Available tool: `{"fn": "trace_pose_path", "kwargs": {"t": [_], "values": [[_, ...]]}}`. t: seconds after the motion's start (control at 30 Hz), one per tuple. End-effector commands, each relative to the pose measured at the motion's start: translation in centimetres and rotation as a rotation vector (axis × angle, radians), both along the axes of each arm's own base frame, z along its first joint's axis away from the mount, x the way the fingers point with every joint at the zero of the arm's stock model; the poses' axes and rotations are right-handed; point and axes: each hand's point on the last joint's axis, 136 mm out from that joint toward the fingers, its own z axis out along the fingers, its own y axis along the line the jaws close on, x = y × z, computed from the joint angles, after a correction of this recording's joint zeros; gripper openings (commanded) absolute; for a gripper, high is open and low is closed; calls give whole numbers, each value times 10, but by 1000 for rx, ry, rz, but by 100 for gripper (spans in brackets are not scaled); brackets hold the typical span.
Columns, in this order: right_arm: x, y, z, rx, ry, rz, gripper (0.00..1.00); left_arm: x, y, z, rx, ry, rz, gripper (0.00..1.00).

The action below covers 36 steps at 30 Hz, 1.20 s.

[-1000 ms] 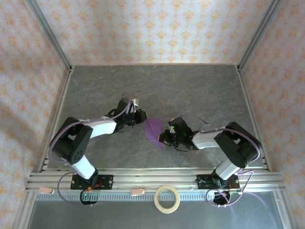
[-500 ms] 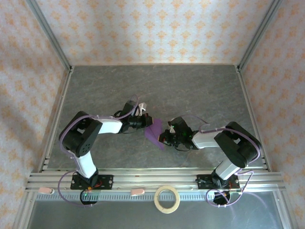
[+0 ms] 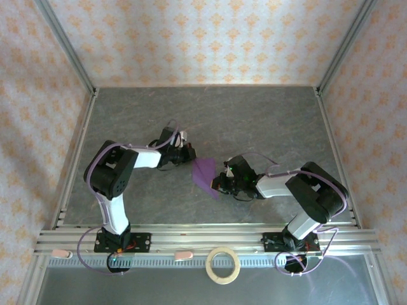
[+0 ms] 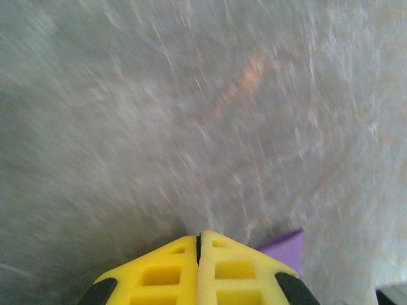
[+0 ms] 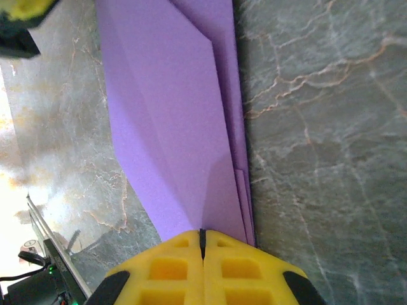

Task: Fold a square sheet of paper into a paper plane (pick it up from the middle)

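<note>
The paper plane (image 3: 205, 173), pressed down at four o'clock by the right gripper (image 5: 202, 236), may tear if the clenched, seemingly empty left gripper (image 4: 199, 241) drags it.

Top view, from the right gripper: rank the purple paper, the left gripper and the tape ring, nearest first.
From the right gripper:
1. purple paper, flat under its closed fingertips, on its left side.
2. left gripper, across the paper, farther left and toward the back.
3. tape ring, plainly farthest, down at the near edge.
</note>
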Motion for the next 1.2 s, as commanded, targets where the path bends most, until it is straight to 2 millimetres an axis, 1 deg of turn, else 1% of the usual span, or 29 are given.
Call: {"fn": "trace_pose_path", "kwargs": {"t": [0.0,0.07,0.17,0.2,0.27,0.33,0.37,0.43,0.5,0.57,0.63,0.7,0.8,0.9,1.03,1.17], "values": [[-31,-33,-42,-183,150,16,0,7,19,7,89,-24,56,7],[-23,-25,-30,-151,116,18,0,7,22,24,82,-62,81,10],[-7,-10,2,-72,40,15,1,1,21,55,41,-135,96,12],[-3,-4,15,-37,16,16,5,-3,17,64,28,-163,86,13],[0,2,35,18,-11,15,13,-12,2,79,7,-221,34,15],[-1,1,45,42,-20,3,20,-23,-19,84,-4,-254,-51,16],[-3,-1,46,47,-13,-8,23,-27,-29,82,-3,-253,-91,16],[-11,-6,47,59,13,-26,30,-34,-47,70,4,-229,-165,15],[-19,-14,44,61,40,-55,36,-39,-59,56,12,-191,-212,15],[-25,-24,38,37,68,-92,36,-41,-67,45,17,-164,-240,15],[-34,-29,34,30,93,-93,36,-42,-72,37,20,-147,-262,15],[-40,-30,32,43,122,-97,37,-43,-71,28,38,-127,-262,15],[-48,-26,29,51,156,-86,38,-44,-64,9,82,-88,-245,14],[-55,-22,24,46,194,-66,39,-50,-58,-7,112,-49,-234,14],[-59,-23,16,25,221,-77,39,-58,-52,-20,121,-9,-219,13],[-62,-23,10,19,245,-82,39,-63,-48,-27,129,13,-211,13]]}}
